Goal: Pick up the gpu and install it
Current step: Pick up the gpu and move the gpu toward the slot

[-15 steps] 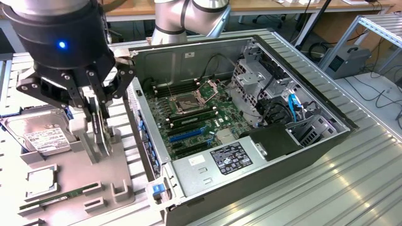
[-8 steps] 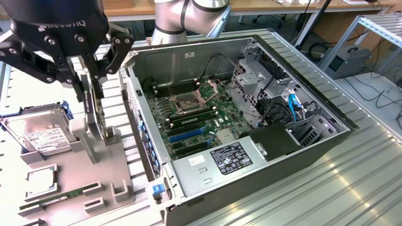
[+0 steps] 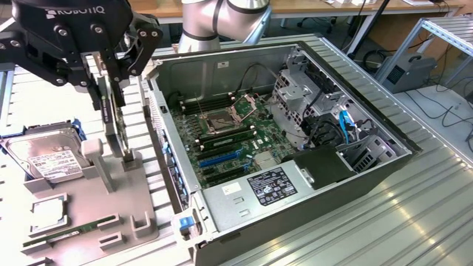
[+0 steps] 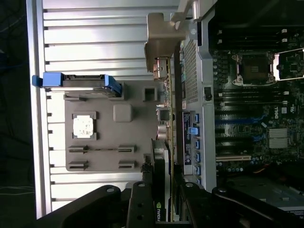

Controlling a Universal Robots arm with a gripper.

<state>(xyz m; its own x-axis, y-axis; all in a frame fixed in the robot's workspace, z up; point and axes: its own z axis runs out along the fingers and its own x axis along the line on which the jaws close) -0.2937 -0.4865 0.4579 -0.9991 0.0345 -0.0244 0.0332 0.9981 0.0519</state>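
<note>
The gpu (image 3: 112, 119) stands on edge, seen as a thin dark card over the grey parts holder (image 3: 88, 199) at the exterior view's left. My gripper (image 3: 109, 91) is shut on its upper part, one black finger on each face. The card's lower end reaches down to the holder's upright posts; I cannot tell whether it still touches them. In the wrist view the gpu (image 4: 160, 185) runs out from between my fingers (image 4: 140, 206), with a green logo on its edge, right beside the outer wall of the open computer case (image 4: 192, 95).
The open case (image 3: 384, 166) lies to the exterior view's right with its motherboard (image 3: 229, 138) and blue expansion slots (image 3: 218, 159) exposed. On the holder sit a hard drive (image 3: 48, 158), a processor chip (image 3: 44, 213) and a RAM stick (image 3: 63, 235). The arm's base (image 3: 221, 19) stands behind the case.
</note>
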